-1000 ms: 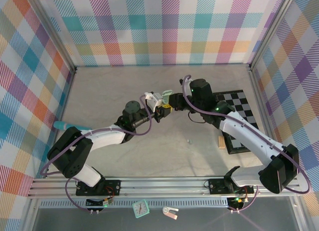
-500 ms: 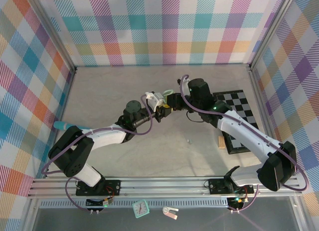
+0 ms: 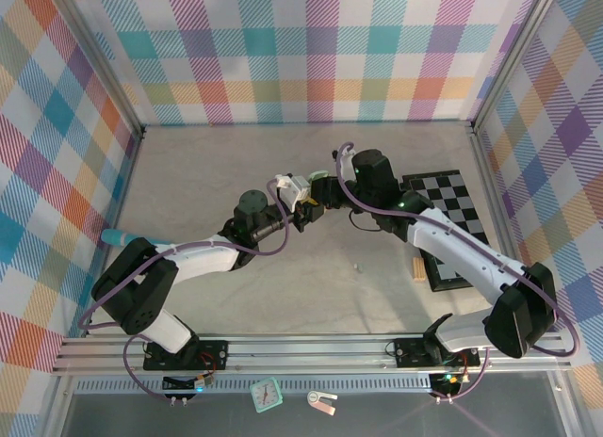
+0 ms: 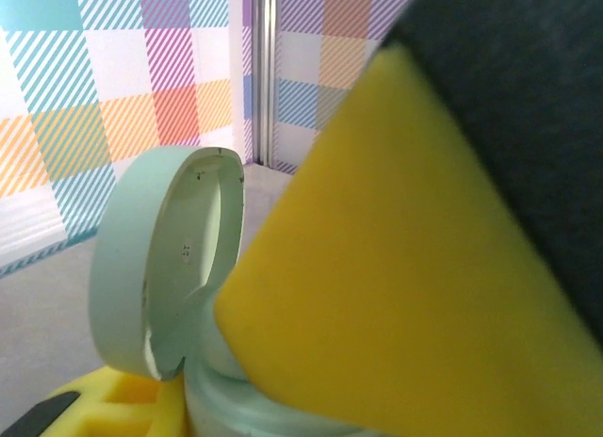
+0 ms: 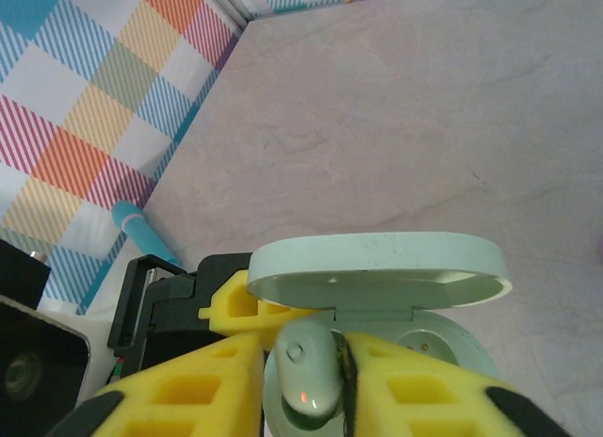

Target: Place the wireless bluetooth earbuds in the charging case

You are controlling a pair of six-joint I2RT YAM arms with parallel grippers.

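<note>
Your left gripper (image 3: 300, 204) clamps the pale green pebble-shaped plastic charging case (image 5: 429, 347) above the middle of the bench (image 3: 207, 164), with its lid (image 5: 377, 267) hinged open. Your right gripper (image 3: 317, 194) is letting go of a small pale green plastic earbud (image 5: 304, 366) between its yellow pads (image 5: 188, 399), at the open case. You cannot tell whether the earbud and the case touch. The earbud still touches the pads.

Case (image 4: 162, 260) btm hidden behind blurred pad (image 4: 396, 267).

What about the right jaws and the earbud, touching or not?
Touching. The right wrist view shows the earbud between the right gripper's two opening yellow jaws, at the open charging case.
</note>
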